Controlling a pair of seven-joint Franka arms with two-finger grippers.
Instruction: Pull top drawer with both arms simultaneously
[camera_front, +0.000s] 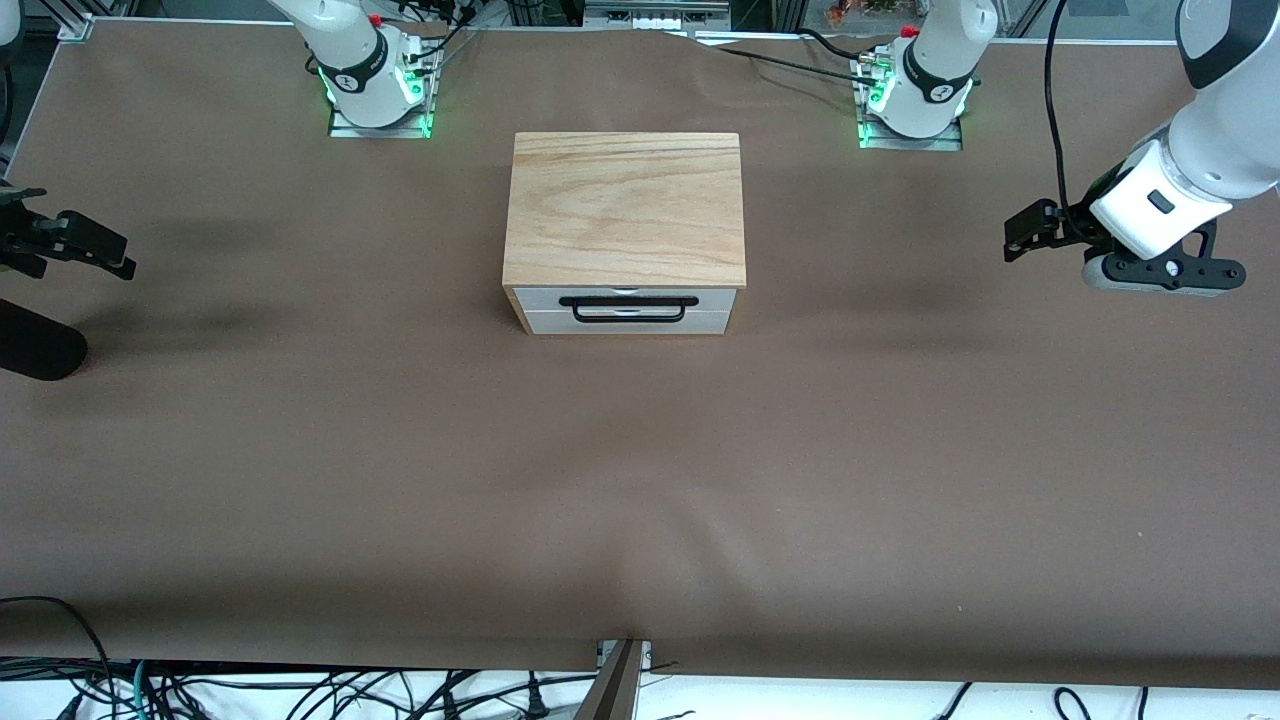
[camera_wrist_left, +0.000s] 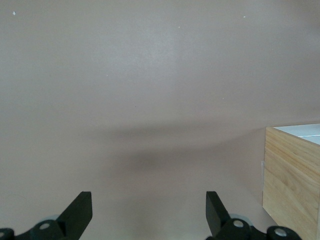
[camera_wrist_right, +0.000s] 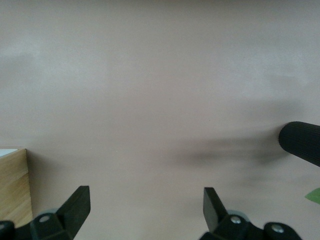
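The top drawer (camera_front: 715, 296) is shut, its white front flush with the wood-topped cabinet (camera_front: 626, 208) at mid-table. Its long black bar handle (camera_front: 628, 303) faces the front camera. My left gripper (camera_front: 1022, 232) is open and empty, in the air over the bare mat at the left arm's end of the table, well apart from the cabinet. In the left wrist view (camera_wrist_left: 149, 200) a cabinet corner (camera_wrist_left: 292, 175) shows. My right gripper (camera_front: 105, 250) is open and empty over the mat at the right arm's end. The right wrist view (camera_wrist_right: 146, 197) shows a cabinet edge (camera_wrist_right: 12, 185).
A brown mat (camera_front: 640, 480) covers the table. The plain white lower drawer front (camera_front: 625, 322) sits under the top drawer. A black cylinder (camera_front: 35, 345) lies at the right arm's end, also in the right wrist view (camera_wrist_right: 300, 142). Both arm bases (camera_front: 375, 85) stand along the table's edge away from the front camera.
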